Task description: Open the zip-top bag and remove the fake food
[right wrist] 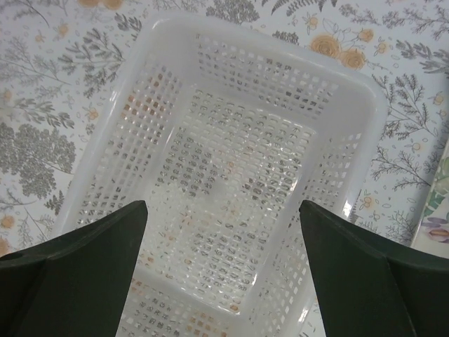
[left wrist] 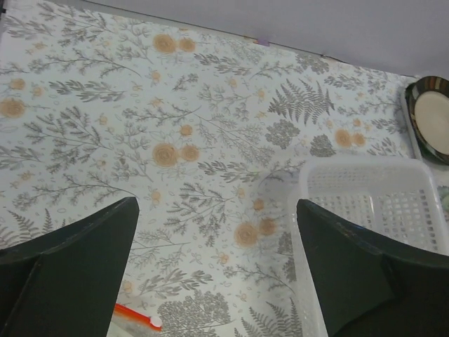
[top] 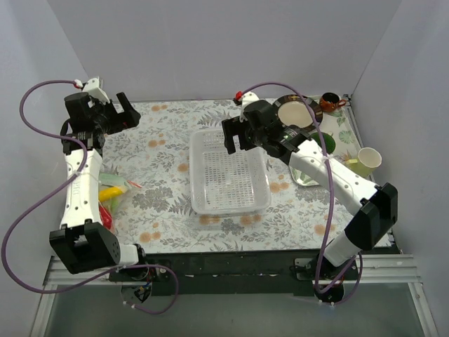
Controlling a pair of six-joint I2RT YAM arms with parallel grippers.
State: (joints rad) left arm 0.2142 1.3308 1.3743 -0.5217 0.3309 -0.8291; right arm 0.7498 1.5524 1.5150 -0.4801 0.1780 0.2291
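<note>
The zip-top bag (top: 116, 193) lies at the table's left side, partly hidden under my left arm. The fake food shows inside it: a yellow piece (top: 109, 191) and a red piece (top: 105, 210). The end of its orange-red zip strip (left wrist: 137, 317) shows at the bottom of the left wrist view. My left gripper (top: 126, 111) is open and empty, raised over the far left of the table, well beyond the bag; in its wrist view (left wrist: 217, 267) mostly patterned cloth lies between the fingers. My right gripper (top: 235, 140) is open and empty above the white tray's far end (right wrist: 223, 267).
The white perforated tray (top: 200, 203) stands in the middle and is empty; it also shows in the left wrist view (left wrist: 372, 175) and the right wrist view (right wrist: 168, 42). A brown-rimmed plate (top: 295, 112), a pale cup (top: 368, 159) and a small brown item (top: 330, 104) crowd the back right. Walls close in on three sides.
</note>
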